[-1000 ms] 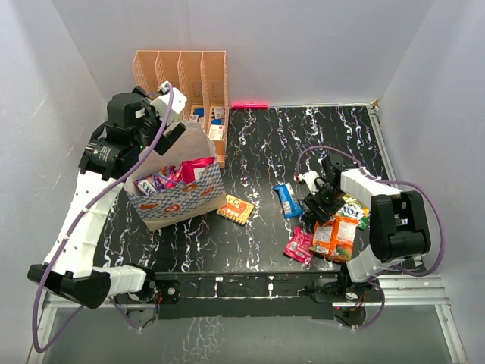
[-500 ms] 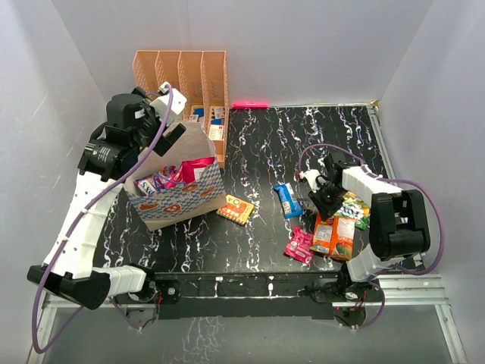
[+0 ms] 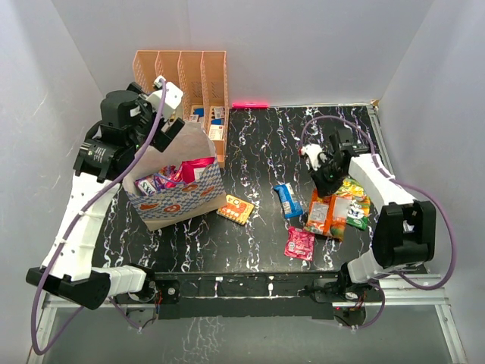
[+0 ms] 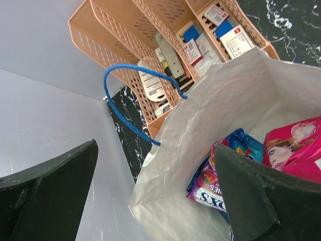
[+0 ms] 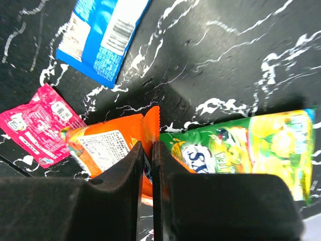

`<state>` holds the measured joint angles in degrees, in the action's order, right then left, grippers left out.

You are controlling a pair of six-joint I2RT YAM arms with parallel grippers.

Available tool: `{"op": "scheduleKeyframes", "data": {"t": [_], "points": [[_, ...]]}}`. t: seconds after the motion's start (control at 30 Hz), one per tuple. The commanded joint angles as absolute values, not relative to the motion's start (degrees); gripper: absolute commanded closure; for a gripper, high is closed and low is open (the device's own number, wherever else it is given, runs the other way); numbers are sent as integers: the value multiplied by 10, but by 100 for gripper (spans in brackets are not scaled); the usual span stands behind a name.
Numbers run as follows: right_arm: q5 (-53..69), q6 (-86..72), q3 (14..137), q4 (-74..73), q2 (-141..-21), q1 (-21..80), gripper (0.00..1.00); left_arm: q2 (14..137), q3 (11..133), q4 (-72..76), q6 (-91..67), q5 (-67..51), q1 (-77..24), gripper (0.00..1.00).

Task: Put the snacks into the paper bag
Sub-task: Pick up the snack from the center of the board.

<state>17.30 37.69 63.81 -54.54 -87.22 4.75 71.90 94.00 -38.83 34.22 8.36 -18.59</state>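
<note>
The paper bag (image 3: 178, 199) (image 4: 220, 95) stands open at the left with pink (image 4: 296, 150) and purple (image 4: 208, 186) snacks inside. My left gripper (image 3: 168, 130) (image 4: 155, 150) hovers open over its back rim. My right gripper (image 3: 326, 184) (image 5: 148, 145) is shut on the sealed top edge of an orange packet (image 3: 327, 216) (image 5: 105, 148). Beside it lies a green-yellow packet (image 3: 355, 206) (image 5: 251, 145). A blue packet (image 3: 286, 199) (image 5: 100, 35), a pink packet (image 3: 299, 244) (image 5: 35, 125) and a small orange-yellow packet (image 3: 236, 208) lie on the black marbled table.
A peach perforated file rack (image 3: 182, 72) (image 4: 150, 45) with small boxes stands right behind the bag. The bag's blue handle (image 4: 125, 95) arches up toward the left wall. White walls close in the table on the left, back and right.
My right gripper has closed on the orange packet's edge and pulled away from the front edge, tugging the packet with it. The pink packet now lies apart. My left gripper barely shifted.
</note>
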Motion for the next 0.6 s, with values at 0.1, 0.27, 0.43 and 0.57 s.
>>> {"op": "scheduleKeyframes", "data": {"t": [0.1, 0.27, 0.43, 0.57], "points": [[231, 400, 734, -588, -809, 44, 92, 711, 976, -377, 309, 26, -185, 2], [281, 388, 797, -613, -807, 44, 92, 714, 991, -385, 291, -31, -185, 2], [336, 356, 862, -613, -806, 45, 92, 721, 1003, -389, 257, -126, -185, 2], [368, 311, 908, -572, -796, 52, 92, 737, 1018, -378, 205, -234, -187, 4]]}}
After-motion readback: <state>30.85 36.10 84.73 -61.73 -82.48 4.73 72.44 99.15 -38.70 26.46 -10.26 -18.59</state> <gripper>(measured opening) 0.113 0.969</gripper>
